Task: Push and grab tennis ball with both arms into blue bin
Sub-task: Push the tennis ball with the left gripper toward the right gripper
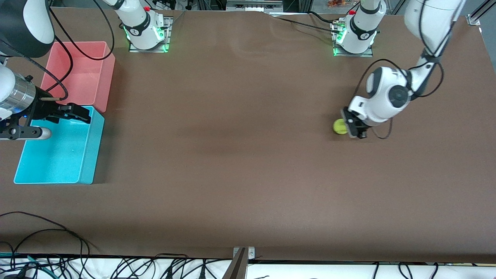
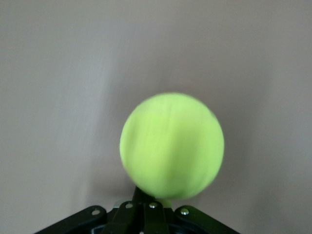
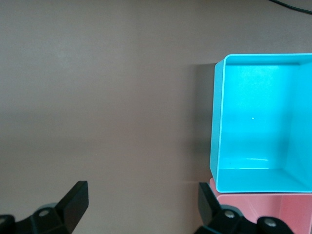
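The tennis ball [image 1: 340, 126] lies on the brown table toward the left arm's end. My left gripper [image 1: 354, 128] is down at the table right beside the ball and touches it, with its fingers shut together. In the left wrist view the ball [image 2: 171, 145] fills the middle, just off the shut fingertips of the left gripper [image 2: 142, 195]. The blue bin [image 1: 94, 155] stands at the right arm's end of the table. My right gripper [image 1: 82, 114] hovers open and empty over the bin's rim. In the right wrist view the right gripper [image 3: 142, 200] is wide open, beside the blue bin [image 3: 217, 122].
A pink bin [image 1: 109, 73] stands against the blue bin, farther from the front camera; it also shows in the right wrist view [image 3: 263, 207]. Bare brown table lies between the ball and the bins. Cables hang along the table's near edge [image 1: 58, 240].
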You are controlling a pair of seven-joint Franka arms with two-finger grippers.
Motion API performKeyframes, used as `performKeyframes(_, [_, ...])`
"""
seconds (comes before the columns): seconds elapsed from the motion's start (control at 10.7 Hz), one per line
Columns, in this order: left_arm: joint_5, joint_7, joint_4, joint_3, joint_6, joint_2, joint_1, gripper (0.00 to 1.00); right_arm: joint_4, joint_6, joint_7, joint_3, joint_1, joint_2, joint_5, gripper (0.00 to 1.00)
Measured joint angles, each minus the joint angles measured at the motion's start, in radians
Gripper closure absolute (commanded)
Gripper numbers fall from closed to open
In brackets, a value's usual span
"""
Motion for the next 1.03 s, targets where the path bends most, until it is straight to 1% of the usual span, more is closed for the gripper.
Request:
performKeyframes(0.09, [0.016, -0.101, 0.007, -0.032, 0.001, 0.002, -0.038, 1.0, 0.0, 0.001, 0.0, 0.001, 0.001, 0.002, 0.0, 0.0])
performKeyframes(0.19, [0.032, -0.143, 0.012, -0.039, 0.001, 0.002, -0.053, 1.0, 0.0, 0.003, 0.0, 0.001, 0.002, 0.006, 0.0, 0.0])
performKeyframes(0.28, [0.036, -0.145, 0.015, -0.031, 0.001, 0.003, -0.046, 1.0, 0.0, 0.007, 0.0, 0.002, 0.003, 0.012, 0.0, 0.0])
performKeyframes(0.47, [0.081, -0.143, 0.02, -0.021, 0.003, 0.001, 0.008, 1.0, 0.0, 0.019, -0.002, 0.008, 0.005, 0.023, 0.0, 0.0])
performKeyframes(0.75, [0.095, -0.139, 0.031, -0.016, 0.003, -0.03, 0.093, 0.88, 0.0, 0.035, -0.001, 0.011, 0.017, 0.043, 0.0, 0.0])
performKeyframes(0.84, [0.096, -0.134, 0.031, -0.014, 0.003, -0.043, 0.115, 0.82, 0.0, 0.036, -0.001, 0.011, 0.023, 0.05, 0.0, 0.0])
performKeyframes(1.03, [0.097, -0.093, 0.031, -0.007, 0.002, -0.064, 0.143, 0.56, 0.0, 0.039, -0.001, 0.011, 0.028, 0.056, 0.003, 0.0])
